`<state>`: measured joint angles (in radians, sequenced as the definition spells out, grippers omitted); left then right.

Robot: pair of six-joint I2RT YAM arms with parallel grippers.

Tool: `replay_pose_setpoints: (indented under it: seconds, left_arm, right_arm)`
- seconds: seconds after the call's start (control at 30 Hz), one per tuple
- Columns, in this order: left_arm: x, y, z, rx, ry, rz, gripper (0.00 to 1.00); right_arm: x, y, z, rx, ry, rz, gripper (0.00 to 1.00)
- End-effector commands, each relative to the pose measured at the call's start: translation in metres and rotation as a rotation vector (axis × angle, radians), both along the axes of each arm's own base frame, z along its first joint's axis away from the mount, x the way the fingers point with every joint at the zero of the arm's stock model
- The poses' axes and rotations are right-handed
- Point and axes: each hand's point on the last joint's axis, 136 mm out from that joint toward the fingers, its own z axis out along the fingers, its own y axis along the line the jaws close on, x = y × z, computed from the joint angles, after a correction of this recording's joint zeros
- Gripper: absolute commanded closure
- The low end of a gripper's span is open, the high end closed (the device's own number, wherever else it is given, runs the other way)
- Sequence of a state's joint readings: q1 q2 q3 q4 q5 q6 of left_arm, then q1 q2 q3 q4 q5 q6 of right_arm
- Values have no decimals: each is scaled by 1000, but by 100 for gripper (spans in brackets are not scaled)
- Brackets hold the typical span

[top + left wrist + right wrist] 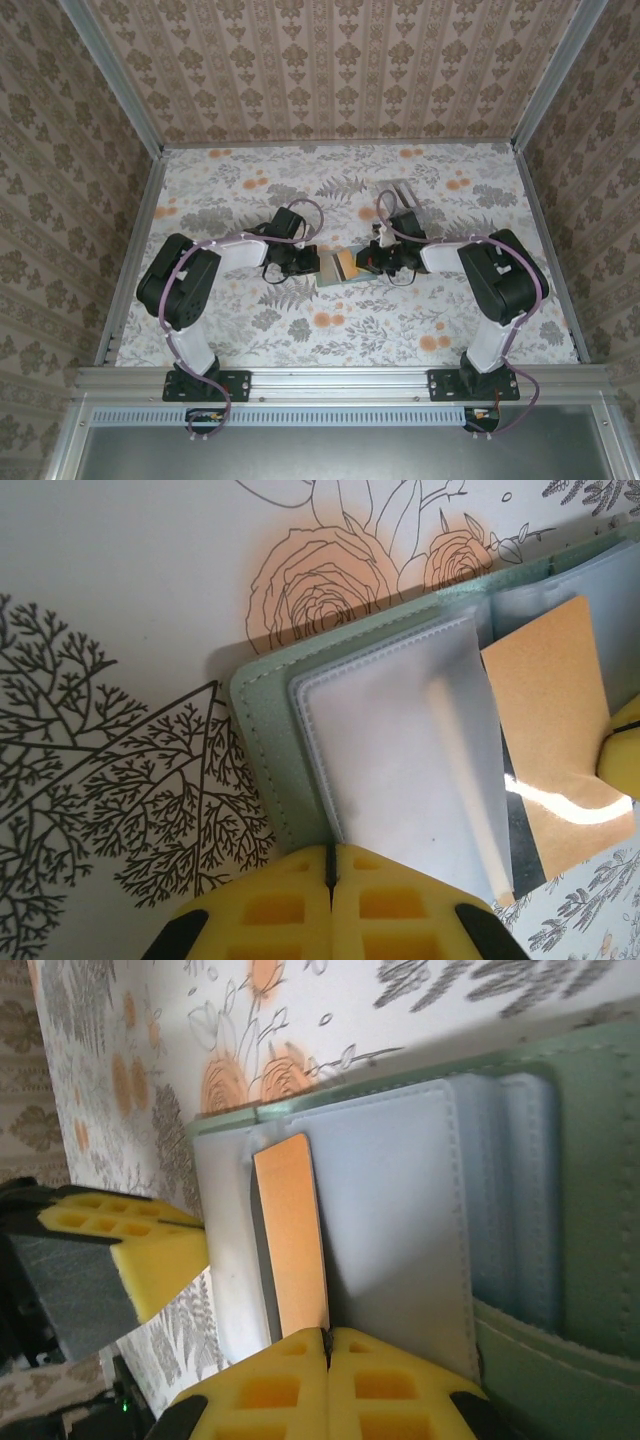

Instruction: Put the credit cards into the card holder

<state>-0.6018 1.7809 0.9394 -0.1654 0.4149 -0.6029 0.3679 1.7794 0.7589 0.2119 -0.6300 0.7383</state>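
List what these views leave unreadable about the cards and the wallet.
- Top external: the card holder is too small to read, so the card count is unclear.
- Left wrist: the tan card lies partly behind a cloudy sleeve, and the frame edge cuts off the holder.
- Right wrist: the card's lower end vanishes behind the right gripper. Pinched or not, unclear.

From above, the card holder (327, 272) is too small to show its pockets. In the left wrist view its right side runs off the frame, and a cloudy sleeve (400, 750) overlaps the tan card (555, 720)
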Motion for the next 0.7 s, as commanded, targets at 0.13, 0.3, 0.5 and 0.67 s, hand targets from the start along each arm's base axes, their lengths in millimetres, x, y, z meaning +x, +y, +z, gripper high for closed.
replay_pose_setpoints:
  seconds: [0.13, 0.3, 0.5, 0.67]
  left_arm:
    - [-8, 3, -5, 5, 19, 18, 96]
    - [-7, -2, -4, -15, 25, 18, 96]
    - [-8, -4, -5, -26, 32, 23, 97]
    - [-7, -5, -3, -23, 28, 20, 96]
  right_arm:
    - [9, -12, 2, -19, -70, -153, 100]
    - [6, 9, 0, 2, -68, -123, 100]
    - [0, 18, 0, -12, -78, -102, 100]
    - [-11, 26, -5, -11, -55, -51, 100]
